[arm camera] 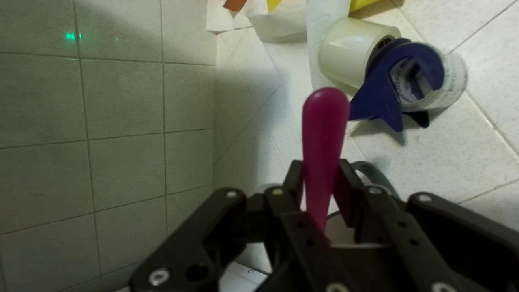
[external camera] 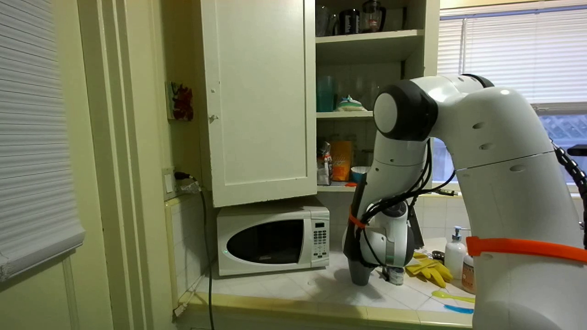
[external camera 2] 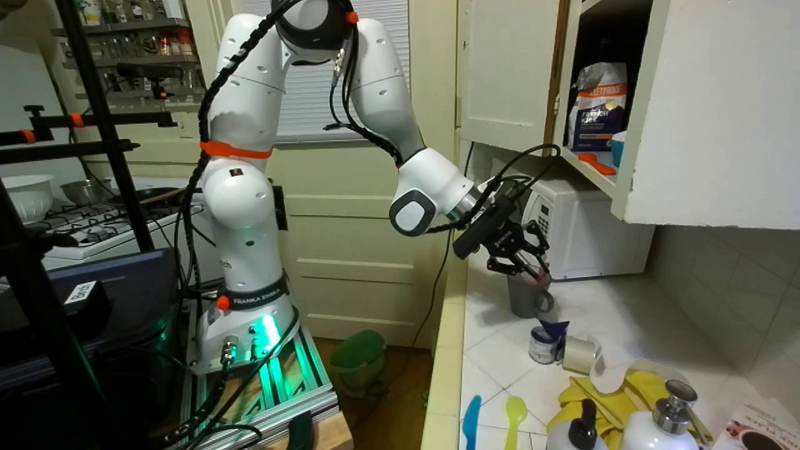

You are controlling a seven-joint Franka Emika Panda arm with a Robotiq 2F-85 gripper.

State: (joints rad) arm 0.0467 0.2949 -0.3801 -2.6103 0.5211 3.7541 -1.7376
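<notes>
Gripper point(arm camera: 320, 173): nearly closed, pinching the pink stick point(arm camera: 325, 117).
Pink stick: at the mouth of the gray cup point(external camera 2: 524, 299); its low end is hidden, so I can't tell how deep it goes.
White bottle point(external camera 2: 653, 432): cut off at the bottom edge in an exterior view.

Looks like smooth plastic with a soft sheen on the magenta handle point(arm camera: 324, 138), matt black on the jaws with bright metal screw heads point(arm camera: 159, 277). Shows a smooth, dull grey finish on the mug point(external camera 2: 524, 300). Gleams as glossy glazed tile on the wall point(arm camera: 125, 101), flatter and speckled on the bench point(arm camera: 458, 162). Appears moulded plastic on the blue tape dispenser point(arm camera: 377, 97), rubbery on the yellow gloves point(external camera 2: 594, 397), polished metal on the pump top point(external camera 2: 680, 394).
</notes>
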